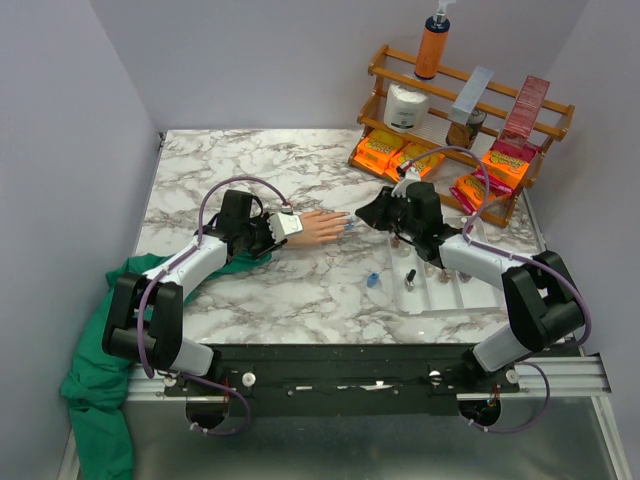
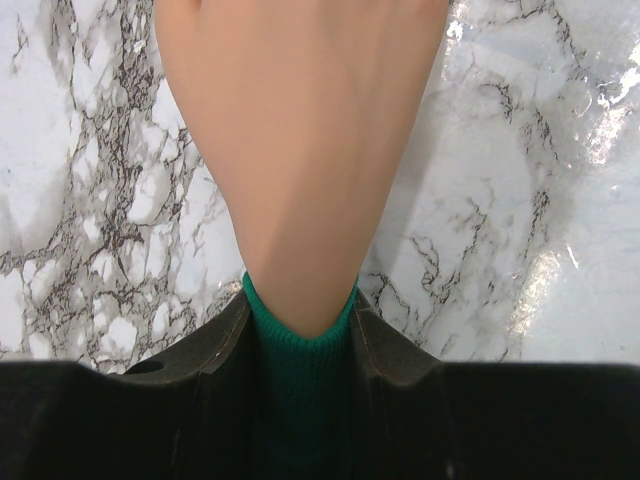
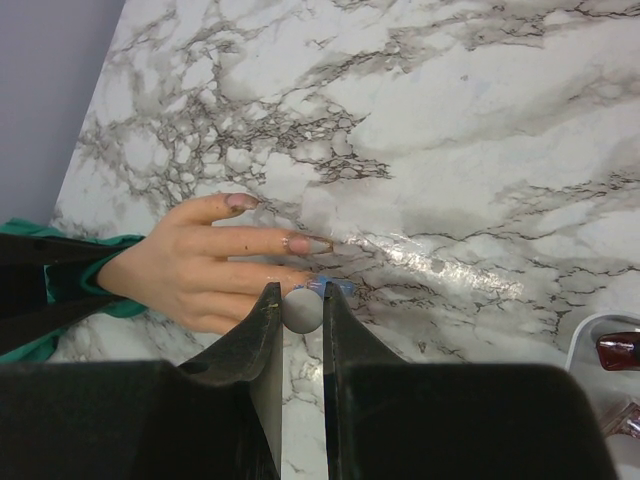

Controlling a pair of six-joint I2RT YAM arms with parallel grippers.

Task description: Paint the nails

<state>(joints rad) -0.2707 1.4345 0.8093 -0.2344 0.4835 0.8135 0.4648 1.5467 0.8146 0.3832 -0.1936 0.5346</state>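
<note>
Plainly, the fake hand lies flat on the marble table left of centre. Its long axis runs left to right and its fingertips point right, straight at the right gripper. The left gripper is clamped around the wrist where the green sleeve begins, pinning the hand from the left. The right gripper is closed on a small round grey handle, likely the polish brush. A bluish tip shows just past its jaws, at the end of the third finger from the top in the right wrist view; whether it touches that finger cannot be told. The nails therefore sit immediately left of the right pincer. Two of them, higher in that view, look pale pinkish. Being the nearer arm by far, the right one looks set to do the stroking, and each stroke probably needs to run along a finger's length, leftward and back, with sideways shifts across the table to reach the next nail. The tray of bottles sits near and right of the right gripper.
</note>
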